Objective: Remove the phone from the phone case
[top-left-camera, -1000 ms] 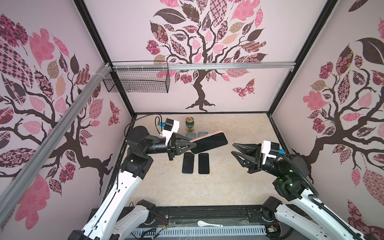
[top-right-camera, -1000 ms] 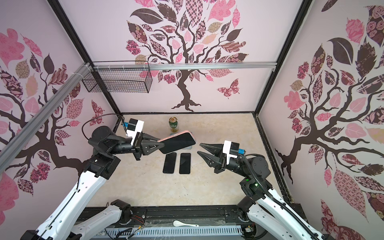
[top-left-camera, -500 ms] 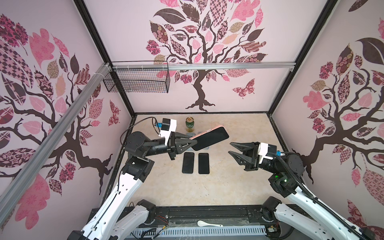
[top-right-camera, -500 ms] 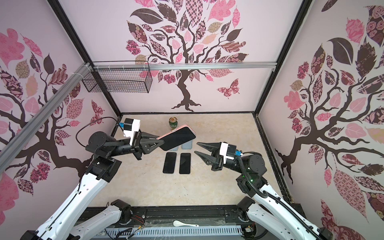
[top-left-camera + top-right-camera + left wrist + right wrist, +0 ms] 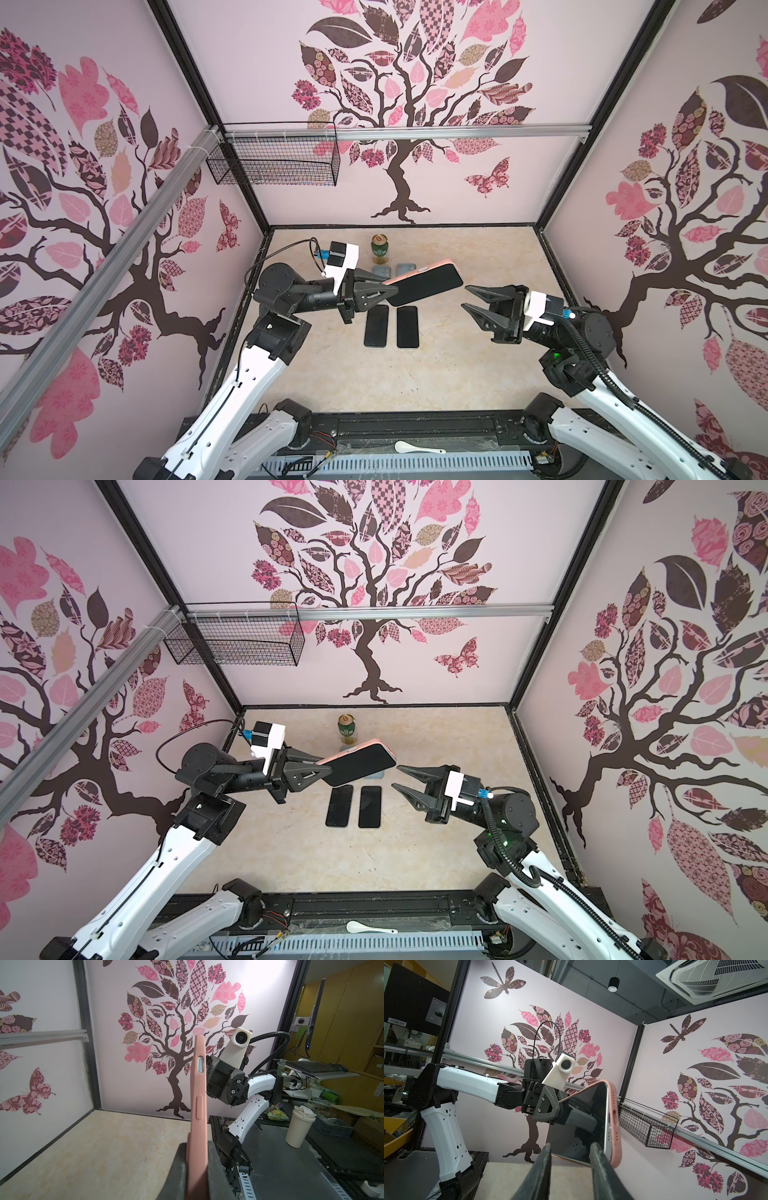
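The left arm [image 5: 249, 370] and right arm [image 5: 615, 409] have white shells and black joints. The left gripper [image 5: 386, 292] and right gripper [image 5: 464, 296] are black with tapering fingers [image 5: 486, 293]. White camera blocks [image 5: 343, 259] top the wrists; a ribbed black hose [image 5: 602, 374] runs at four o'clock.

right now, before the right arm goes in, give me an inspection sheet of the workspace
surface: beige tabletop, no spills seen
job's things: phone seated in pink phone case, held in the air
clutter: two bare phones lying flat side by side; two grey cases and a green can behind; white spoon on the front rail
grippers: left gripper shut on pink phone case; right gripper open, empty, short of the phone
cables: black cable looped at left wrist; corrugated hose along right arm
surroundings: wire basket on the back rail, tree-print walls
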`<move>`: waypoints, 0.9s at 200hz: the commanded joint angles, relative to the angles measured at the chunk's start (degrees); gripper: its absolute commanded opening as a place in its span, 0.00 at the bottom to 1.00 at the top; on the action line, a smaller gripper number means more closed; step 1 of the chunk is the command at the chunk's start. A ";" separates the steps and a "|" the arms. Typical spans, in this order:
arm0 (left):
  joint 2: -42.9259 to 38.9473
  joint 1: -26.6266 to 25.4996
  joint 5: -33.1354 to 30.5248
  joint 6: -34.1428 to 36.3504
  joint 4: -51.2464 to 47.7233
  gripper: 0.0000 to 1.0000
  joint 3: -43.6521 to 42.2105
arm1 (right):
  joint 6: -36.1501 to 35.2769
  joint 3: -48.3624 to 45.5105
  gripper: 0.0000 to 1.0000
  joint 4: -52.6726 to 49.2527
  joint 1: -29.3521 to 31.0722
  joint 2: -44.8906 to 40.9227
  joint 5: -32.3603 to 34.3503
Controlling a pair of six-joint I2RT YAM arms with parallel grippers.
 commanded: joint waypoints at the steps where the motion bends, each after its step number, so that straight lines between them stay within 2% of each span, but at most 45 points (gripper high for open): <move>1: -0.50 -0.49 0.53 0.94 2.03 0.00 0.66 | -0.60 2.28 0.35 1.14 0.18 0.21 -0.97; 71: -0.95 -0.95 2.77 1.12 1.97 0.00 0.93 | 0.19 2.27 0.34 -0.33 0.17 1.31 1.61; 104: -1.90 -0.96 0.70 2.25 0.84 0.00 0.52 | 0.22 0.27 0.34 2.71 0.17 -0.44 3.18; 180: -2.12 -0.98 0.11 2.53 0.48 0.00 0.72 | -0.86 0.04 0.33 -0.89 0.18 -1.17 2.25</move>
